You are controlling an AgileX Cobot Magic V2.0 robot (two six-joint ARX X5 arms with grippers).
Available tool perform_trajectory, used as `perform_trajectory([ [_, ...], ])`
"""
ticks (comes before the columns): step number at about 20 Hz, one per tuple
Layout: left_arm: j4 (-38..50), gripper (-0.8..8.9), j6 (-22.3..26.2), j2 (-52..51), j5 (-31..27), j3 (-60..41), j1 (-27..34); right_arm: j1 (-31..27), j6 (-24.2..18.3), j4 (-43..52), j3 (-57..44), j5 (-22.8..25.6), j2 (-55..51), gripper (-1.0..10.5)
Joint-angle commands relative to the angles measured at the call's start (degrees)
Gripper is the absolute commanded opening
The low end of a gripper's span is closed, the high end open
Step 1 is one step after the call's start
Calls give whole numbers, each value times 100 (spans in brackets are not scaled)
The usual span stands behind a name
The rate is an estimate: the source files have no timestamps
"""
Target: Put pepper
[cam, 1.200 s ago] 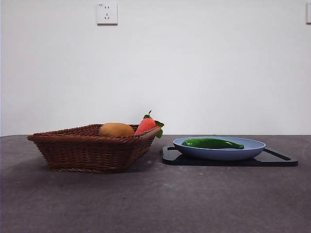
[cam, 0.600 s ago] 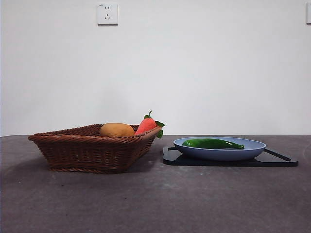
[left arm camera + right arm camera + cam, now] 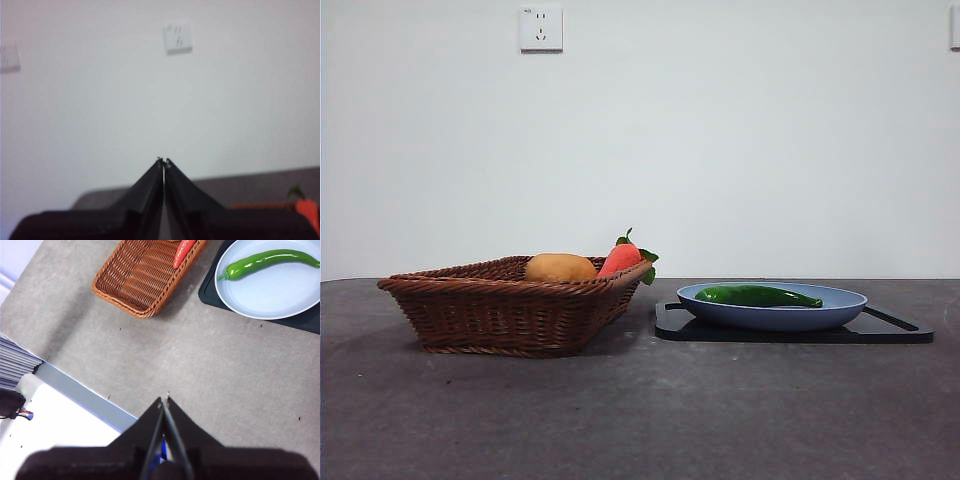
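While the right arm waits and the left arm moves, both away from the objects:
pepper [image 3: 757,296]: long, glossy green, tapered; lying in blue plate [image 3: 840,312], 3 o'clock of basket [image 3: 500,310]
left gripper [image 3: 163,162]: closed, empty
right gripper [image 3: 164,401]: closed, empty
writing: none readable

We see a glossy dark green pepper [image 3: 758,296] on a pale blue plate [image 3: 840,308], which sits on a black tray [image 3: 900,329]. The woven basket [image 3: 500,310] is reddish brown, holding a yellow-orange fruit [image 3: 560,268] and a red-orange vegetable [image 3: 620,258] with what look like green leaves. The table [image 3: 640,410] is mottled grey, the wall [image 3: 720,140] white.
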Motion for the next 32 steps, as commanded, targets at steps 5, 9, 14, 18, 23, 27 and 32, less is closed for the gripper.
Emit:
perform_trajectory([
  [5, -7, 8, -570, -868, 31, -1307, 105, 11, -26, 39, 98, 4, 42, 11],
  [9, -199, 8, -590, -1016, 31, -1744, 105, 11, -26, 39, 98, 4, 42, 11],
  [14, -643, 8, -675, -1016, 39, -1915, 105, 11, -26, 39, 98, 4, 42, 11],
  [18, -1152, 8, -743, -1080, 37, -1915, 105, 11, -26, 39, 98, 4, 42, 11],
  [23, -1847, 8, -1038, -1351, 52, -1923, 105, 13, -26, 39, 98, 2, 42, 11],
  [27, -1845, 8, -1012, -1342, 37, -1921, 105, 11, -26, 39, 98, 2, 42, 11],
  [32, -1843, 8, -1012, -1342, 42, -1921, 103, 13, -26, 39, 98, 2, 42, 11],
])
